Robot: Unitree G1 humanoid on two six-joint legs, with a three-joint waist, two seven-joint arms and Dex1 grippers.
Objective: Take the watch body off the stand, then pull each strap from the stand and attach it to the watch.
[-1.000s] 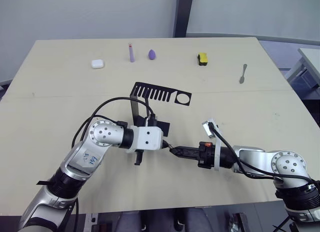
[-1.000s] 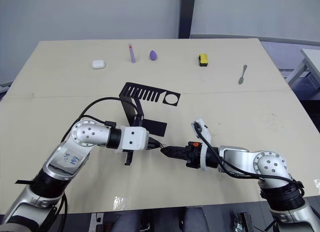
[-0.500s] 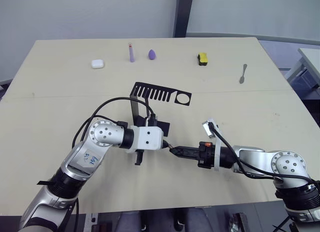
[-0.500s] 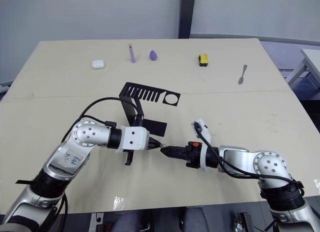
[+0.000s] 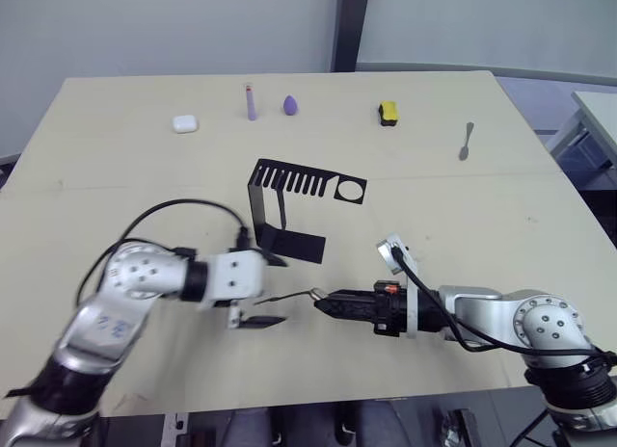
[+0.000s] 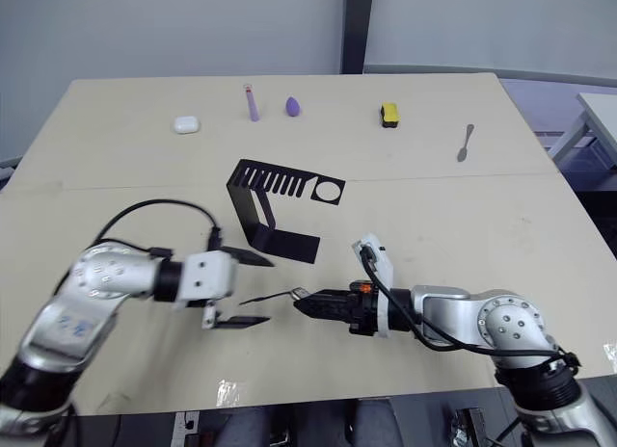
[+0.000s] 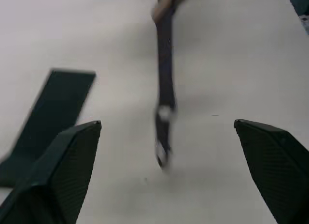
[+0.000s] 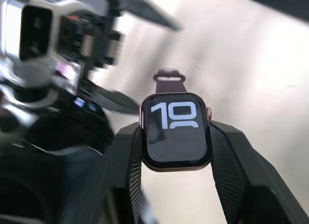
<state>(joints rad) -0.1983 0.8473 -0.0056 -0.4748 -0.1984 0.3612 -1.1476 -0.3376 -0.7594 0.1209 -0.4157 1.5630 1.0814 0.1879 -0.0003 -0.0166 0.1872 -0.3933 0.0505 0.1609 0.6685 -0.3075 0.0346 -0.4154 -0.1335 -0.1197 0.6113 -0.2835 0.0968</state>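
The watch body [image 8: 176, 132], black screen with white digits and a pale gold rim, sits clamped between my right gripper's fingers [image 8: 231, 166]. That right gripper [image 5: 325, 302] lies low over the table's front middle, pointing left. One dark strap [image 5: 286, 297] juts from the watch body toward my left gripper [image 5: 263, 291], which is open with its fingers [image 7: 63, 175] spread wide either side of the strap's free end [image 7: 163, 113], not touching it. The black C-shaped stand [image 5: 289, 192] is just behind both grippers, another dark strap hanging from its slotted top plate.
Along the table's far side lie a white case [image 5: 185, 123], a purple tube [image 5: 251, 102], a purple egg-shaped thing [image 5: 289, 104], a yellow-and-black block [image 5: 388, 112] and a spoon [image 5: 467, 141]. The stand's base [image 7: 48, 122] lies close to my left gripper.
My left gripper has let go of the strap, opened wide and drawn back to the left. The right gripper has carried the watch body a little leftward.
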